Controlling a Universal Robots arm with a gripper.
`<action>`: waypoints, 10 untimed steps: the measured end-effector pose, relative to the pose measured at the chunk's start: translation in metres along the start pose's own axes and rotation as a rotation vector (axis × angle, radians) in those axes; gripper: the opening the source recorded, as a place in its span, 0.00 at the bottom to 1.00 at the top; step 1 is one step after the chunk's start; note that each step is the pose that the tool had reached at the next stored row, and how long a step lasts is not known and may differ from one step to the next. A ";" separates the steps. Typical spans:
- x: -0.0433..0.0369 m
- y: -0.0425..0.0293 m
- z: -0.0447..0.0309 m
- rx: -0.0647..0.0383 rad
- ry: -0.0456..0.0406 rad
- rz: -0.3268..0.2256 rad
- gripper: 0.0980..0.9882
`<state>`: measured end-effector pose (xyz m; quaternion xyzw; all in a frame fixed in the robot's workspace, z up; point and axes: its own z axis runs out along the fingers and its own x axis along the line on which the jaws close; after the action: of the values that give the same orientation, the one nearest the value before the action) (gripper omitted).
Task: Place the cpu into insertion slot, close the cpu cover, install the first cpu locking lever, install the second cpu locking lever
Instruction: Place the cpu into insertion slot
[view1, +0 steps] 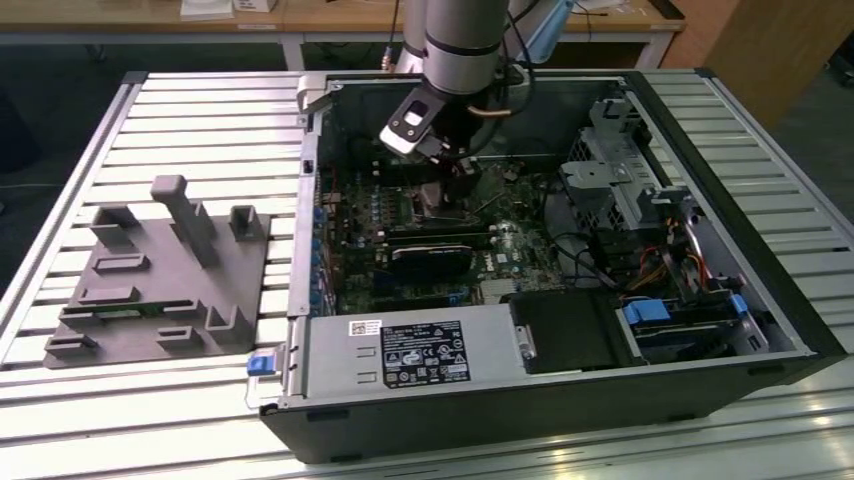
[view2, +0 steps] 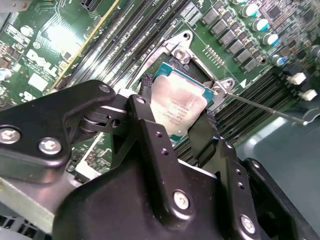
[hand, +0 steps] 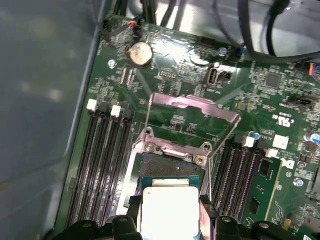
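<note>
In the exterior view the arm comes down from the upper middle of the frame into the open computer case (view1: 534, 410), which lies on the slatted worktop (view1: 174, 120). There the gripper (view1: 447, 170) and its camera mounts hide the chip and the socket beneath them. A grey fixture (view1: 160, 270) sits at the exterior view's left, well apart from the case.

In the second wrist view the gripper's own black body blocks a good part of the board. In the first wrist view the frame edge cuts off the cpu (hand: 170, 210), which in turn covers part of the insertion slot (hand: 169, 165).

The gripper (view2: 177, 105) is closed to the chip's width. Its 2 fingers (view2: 202, 132) press on opposite edges of the cpu (view2: 175, 107), which it holds slightly tilted, partly over the slot. Whether the chip touches the socket I cannot tell.

The cpu cover (hand: 190, 103) stands raised on its hinge just beyond the slot. A thin locking lever (view2: 265, 107) juts out from the socket's corner. Long black memory slots (hand: 85, 165) run on both sides of the socket.
</note>
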<state>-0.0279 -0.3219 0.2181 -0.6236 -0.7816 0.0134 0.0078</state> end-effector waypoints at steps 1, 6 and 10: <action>0.0000 0.0000 0.0001 -0.005 -0.0033 0.007 0.49; 0.0000 0.0001 0.0015 -0.020 -0.0125 0.081 0.49; 0.0000 0.0001 0.0034 -0.019 -0.0110 0.154 0.49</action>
<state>-0.0278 -0.3219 0.2148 -0.6817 -0.7316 0.0100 -0.0033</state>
